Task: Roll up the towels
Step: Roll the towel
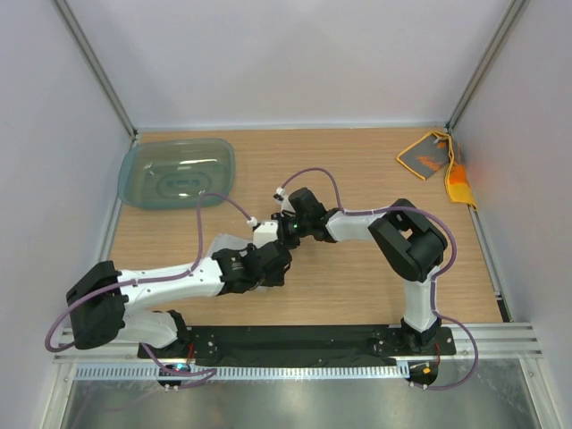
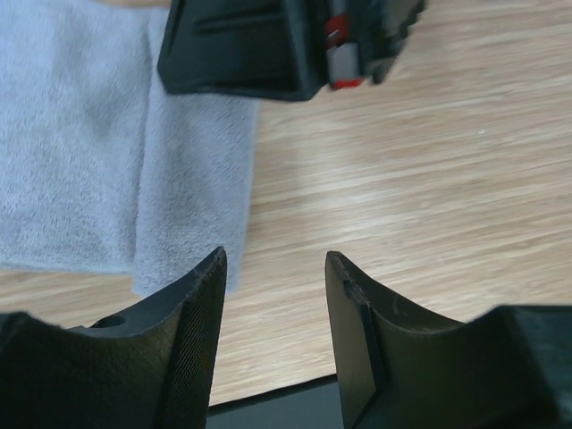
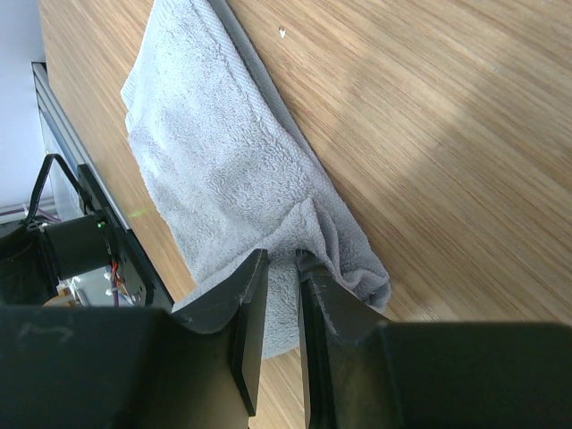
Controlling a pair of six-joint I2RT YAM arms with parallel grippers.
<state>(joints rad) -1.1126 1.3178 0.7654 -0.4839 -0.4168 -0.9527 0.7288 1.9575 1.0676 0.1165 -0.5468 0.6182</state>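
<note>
The light grey towel lies flat on the wooden table, its right end bunched into a fold. My right gripper is shut on that fold. In the left wrist view the grey towel lies at the left, with the right gripper's body over its far edge. My left gripper is open and empty, over bare wood just right of the towel's edge. In the top view both grippers meet mid-table and hide part of the grey towel. The orange towel with a grey face lies crumpled at the back right.
The translucent teal tub sits at the back left. White walls close in the table on three sides. The black base rail runs along the near edge.
</note>
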